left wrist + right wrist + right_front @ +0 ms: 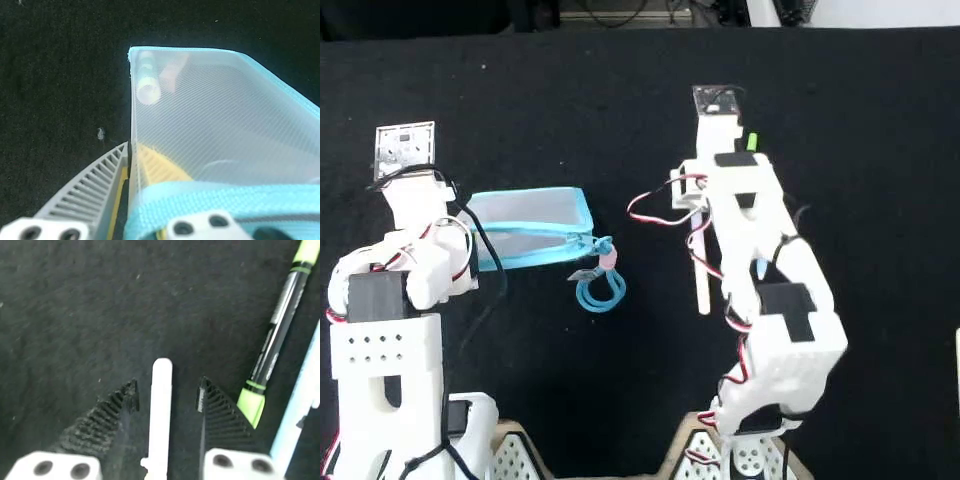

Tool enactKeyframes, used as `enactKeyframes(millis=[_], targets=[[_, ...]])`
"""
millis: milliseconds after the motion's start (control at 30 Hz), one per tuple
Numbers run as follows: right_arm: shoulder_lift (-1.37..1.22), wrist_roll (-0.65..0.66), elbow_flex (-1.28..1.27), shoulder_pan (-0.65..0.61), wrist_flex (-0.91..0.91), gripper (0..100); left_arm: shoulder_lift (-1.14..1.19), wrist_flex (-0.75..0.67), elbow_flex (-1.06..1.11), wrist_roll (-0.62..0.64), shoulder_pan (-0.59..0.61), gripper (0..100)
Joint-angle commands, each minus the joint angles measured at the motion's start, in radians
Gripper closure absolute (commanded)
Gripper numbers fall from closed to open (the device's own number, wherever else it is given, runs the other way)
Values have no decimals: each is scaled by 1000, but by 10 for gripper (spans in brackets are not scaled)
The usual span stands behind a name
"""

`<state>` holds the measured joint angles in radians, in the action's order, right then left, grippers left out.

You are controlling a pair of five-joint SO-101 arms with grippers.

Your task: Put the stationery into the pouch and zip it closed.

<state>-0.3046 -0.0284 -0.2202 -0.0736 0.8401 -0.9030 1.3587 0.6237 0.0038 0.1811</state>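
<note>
Bare desk (655, 300) lies open between the pouch (530, 228) and the white pen (161, 410); a green pen (272, 340) lies close beside the right hand (166, 386), crowding one side.

The surface (570, 90) was plain black. The pouch (525, 228) was translucent white mesh with fine diagonal ribbing, edged in light blue. A pale green blur and a pinkish one showed through the mesh. Its zip carried a pink tab (608, 260) and a light blue cord loop (600, 292). The left hand (131, 150) showed a grey ridged finger and a yellow one. The right hand (167, 386) had black ridged fingers on white mounts. The white pen (161, 405) was plain, the black pen (277, 335) had lime-green ends, and the pale blue pen (300, 400) had a small dark mark. The arms (385, 350) were white with black motor blocks and red wiring.
</note>
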Motion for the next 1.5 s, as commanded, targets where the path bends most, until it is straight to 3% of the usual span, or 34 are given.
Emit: enactKeyframes(millis=[0, 233, 667, 733, 800, 867, 1233, 1367, 1467], targets=[[-25, -3, 96, 11, 21, 819, 0, -8, -4, 11, 7, 970], [-70, -2, 280, 11, 227, 820, 0, -8, -4, 11, 12, 970], [-423, 0, 714, 11, 493, 823, 0, -8, -4, 11, 12, 970], [-458, 0, 769, 15, 531, 864, 0, -8, -4, 11, 12, 970], [-481, 0, 814, 17, 554, 969, 0, -8, -4, 11, 12, 970], [-493, 0, 837, 17, 582, 971, 0, -8, -4, 11, 12, 970], [-354, 21, 803, 9, 815, 988, 0, -8, -4, 11, 12, 970], [-254, 86, 596, -34, 766, 988, 0, -8, -4, 11, 12, 970], [-125, 135, 351, -57, 623, 988, 0, -8, -4, 11, 12, 970]])
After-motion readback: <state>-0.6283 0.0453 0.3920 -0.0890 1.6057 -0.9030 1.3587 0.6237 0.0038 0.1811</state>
